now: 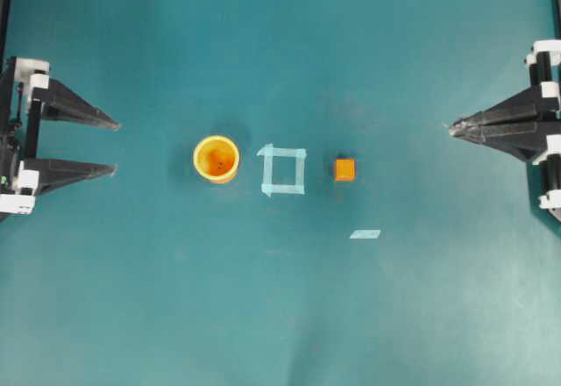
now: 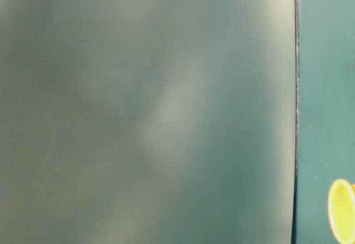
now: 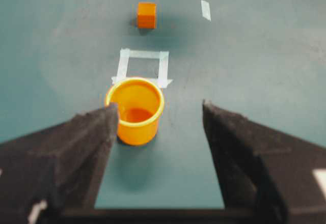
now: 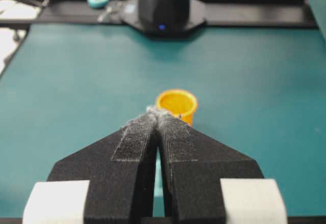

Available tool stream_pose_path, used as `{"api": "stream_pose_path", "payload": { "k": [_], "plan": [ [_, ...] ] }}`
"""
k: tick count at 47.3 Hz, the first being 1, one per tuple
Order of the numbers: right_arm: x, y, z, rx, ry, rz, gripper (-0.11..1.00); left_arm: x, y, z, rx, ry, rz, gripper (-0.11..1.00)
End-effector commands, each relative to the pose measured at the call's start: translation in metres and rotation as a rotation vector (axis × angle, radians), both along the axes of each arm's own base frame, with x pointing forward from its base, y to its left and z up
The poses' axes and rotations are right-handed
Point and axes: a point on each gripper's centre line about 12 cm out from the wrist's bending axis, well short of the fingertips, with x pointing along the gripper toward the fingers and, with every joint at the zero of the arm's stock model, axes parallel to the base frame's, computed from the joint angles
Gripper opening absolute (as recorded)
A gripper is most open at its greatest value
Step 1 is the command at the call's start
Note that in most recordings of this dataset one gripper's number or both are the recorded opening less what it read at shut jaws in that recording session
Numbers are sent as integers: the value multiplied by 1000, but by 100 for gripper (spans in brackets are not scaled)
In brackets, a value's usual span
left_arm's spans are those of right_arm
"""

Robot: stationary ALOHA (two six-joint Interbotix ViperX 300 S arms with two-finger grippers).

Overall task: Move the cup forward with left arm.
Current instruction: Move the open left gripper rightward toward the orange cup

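Observation:
The yellow-orange cup [image 1: 216, 159] stands upright on the teal table, left of a tape square. It also shows in the left wrist view [image 3: 135, 111], the right wrist view [image 4: 177, 104] and at the edge of the table-level view [image 2: 341, 210]. My left gripper [image 1: 114, 147] is open and empty at the far left, well short of the cup; in its wrist view [image 3: 159, 109] the cup sits ahead, near the left finger. My right gripper [image 1: 452, 128] is shut and empty at the far right, as its wrist view [image 4: 158, 113] shows.
A pale tape square [image 1: 283, 169] lies just right of the cup. A small orange cube [image 1: 344, 169] sits right of the square, with a tape strip [image 1: 365, 234] below it. The table-level view is mostly blocked by a blurred grey surface.

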Motion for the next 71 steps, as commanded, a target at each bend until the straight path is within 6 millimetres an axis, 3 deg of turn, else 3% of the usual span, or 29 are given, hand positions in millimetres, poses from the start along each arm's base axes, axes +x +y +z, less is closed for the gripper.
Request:
{"api": "stream_pose_path", "payload": {
  "k": [1, 19, 29, 49, 62, 71],
  "plan": [
    [3, 0, 15, 1, -37, 0, 0, 5, 1, 3, -3, 2, 4, 65],
    [3, 0, 22, 3, -57, 0, 0, 37, 0, -48, 15, 196, -4, 65],
    [3, 0, 27, 3, -77, 0, 0, 55, 3, -70, 35, 190, -3, 65],
    [4, 0, 33, 3, -92, 0, 0, 57, 23, -103, 43, 221, 67, 67],
    [4, 0, 35, 3, -95, 0, 0, 69, 24, -107, 11, 260, 80, 83],
    [4, 0, 35, 3, -95, 0, 0, 84, 23, -106, 11, 266, 73, 84]
  ]
}}
